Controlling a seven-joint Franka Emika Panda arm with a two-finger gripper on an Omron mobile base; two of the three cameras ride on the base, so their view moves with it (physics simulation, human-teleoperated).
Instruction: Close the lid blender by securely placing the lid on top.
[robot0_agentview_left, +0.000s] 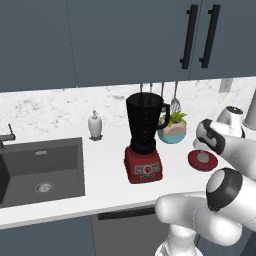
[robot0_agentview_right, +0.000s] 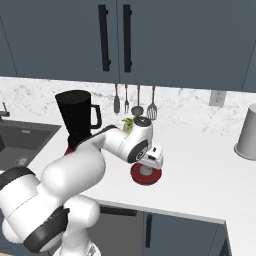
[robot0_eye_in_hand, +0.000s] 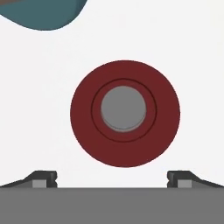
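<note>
On white counter (robot0_agentview_left: 107, 175), red lid (robot0_eye_in_hand: 124, 113) lying flat, pincer (robot0_eye_in_hand: 112, 178) spread apart above, blender (robot0_agentview_left: 144, 137) beside sink (robot0_agentview_left: 40, 170).

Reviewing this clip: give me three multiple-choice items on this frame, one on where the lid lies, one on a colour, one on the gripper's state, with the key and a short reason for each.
1. Where is the lid?
A. On top of the blender jar
B. Flat on the counter, to the right of the blender in the left base view
C. In the sink

2. What colour is the blender's base?
A. Red
B. White
C. Teal

3. How does the gripper stand?
A. Shut on the lid's knob
B. Shut on the blender's handle
C. Open above the lid, holding nothing

Key: B, A, C.
1 B: the red disc lies on the white counter, and the jar's top is uncovered.
2 A: the boxy base under the black jar is red.
3 C: in the hand view the fingertips sit wide apart with the lid centred beyond them, untouched.
</note>
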